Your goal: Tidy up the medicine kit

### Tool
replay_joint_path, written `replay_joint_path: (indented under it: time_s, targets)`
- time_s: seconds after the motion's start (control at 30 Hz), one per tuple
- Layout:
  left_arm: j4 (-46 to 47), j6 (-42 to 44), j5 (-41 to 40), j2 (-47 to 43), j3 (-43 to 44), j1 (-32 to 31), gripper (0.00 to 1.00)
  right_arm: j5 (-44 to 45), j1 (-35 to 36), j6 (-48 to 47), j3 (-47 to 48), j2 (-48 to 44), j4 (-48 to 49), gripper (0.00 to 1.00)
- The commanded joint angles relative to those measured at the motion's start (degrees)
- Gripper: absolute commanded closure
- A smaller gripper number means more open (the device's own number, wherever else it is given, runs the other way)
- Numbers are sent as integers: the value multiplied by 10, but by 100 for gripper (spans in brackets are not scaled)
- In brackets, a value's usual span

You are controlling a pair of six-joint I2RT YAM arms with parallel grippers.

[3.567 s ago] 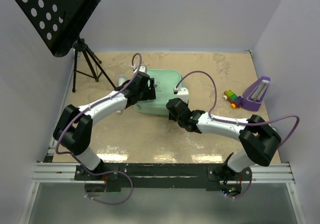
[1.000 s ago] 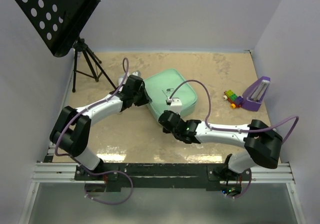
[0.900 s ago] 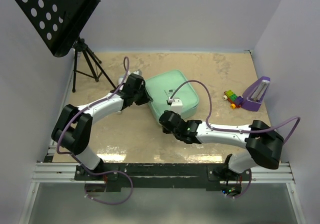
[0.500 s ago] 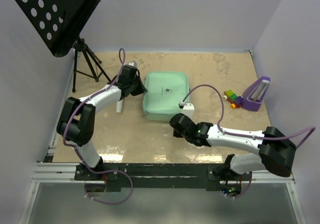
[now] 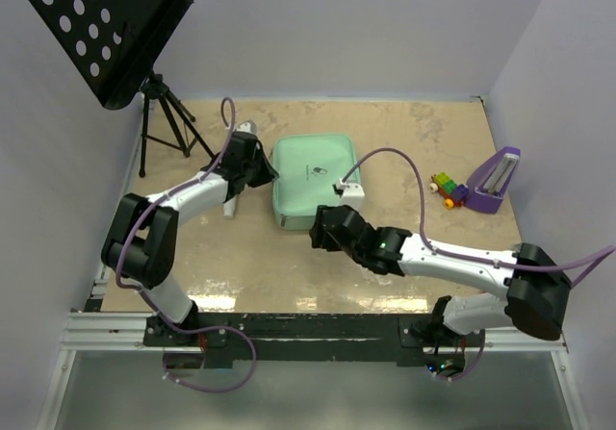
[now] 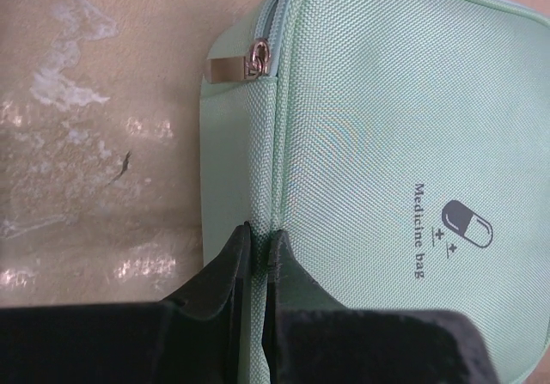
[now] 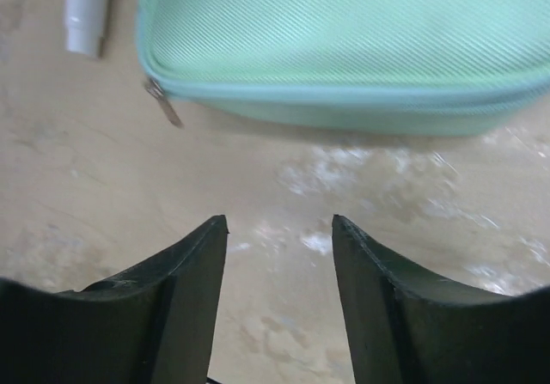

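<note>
The medicine kit [image 5: 313, 175] is a mint-green zipped fabric case with a capsule mark, lying flat and closed in the middle of the table. My left gripper [image 5: 265, 172] is at its left side, shut on the zipper seam [image 6: 258, 234] of the kit [image 6: 387, 143]. A metal zipper pull [image 6: 256, 57] sits at the corner beyond the fingers. My right gripper [image 5: 318, 233] hovers over bare table just in front of the kit's near edge [image 7: 344, 40], open [image 7: 279, 221] with nothing between its fingers. A second zipper pull [image 7: 163, 100] hangs at that near corner.
A white tube [image 7: 88, 10] lies left of the kit, under the left arm [image 5: 231, 204]. A black music stand [image 5: 106, 26] on a tripod [image 5: 168, 127] fills the back left. A purple wedge [image 5: 496, 178] and small coloured blocks [image 5: 446, 186] sit at the right.
The kit has turned and slid left, now lying square. The left gripper moved back-left with it, now shut on its seam. The right gripper let go of the near edge and opened.
</note>
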Motion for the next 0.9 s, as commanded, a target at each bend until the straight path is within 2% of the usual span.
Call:
replay_joint_path:
  time_s: [0.0,0.1,0.27,0.6,0.87]
  targets:
    - [-10,-32,-11,-57,-71,-3,100,18,11,-27,76,64,62,39]
    - [-4,-51,-15,-88,-104,-10,100,23,22,-29,115,113,67,34]
    - [-13,-66,-30,-116,-127,-15,100,14,38,-36,160,176,68,36]
    - [-30,-66,-44,-123,-126,-15,100,18,83,-13,137,185,78,37]
    - [-32,-70,-48,-144,-144,-15,100,85,83,40,155,228,78,45]
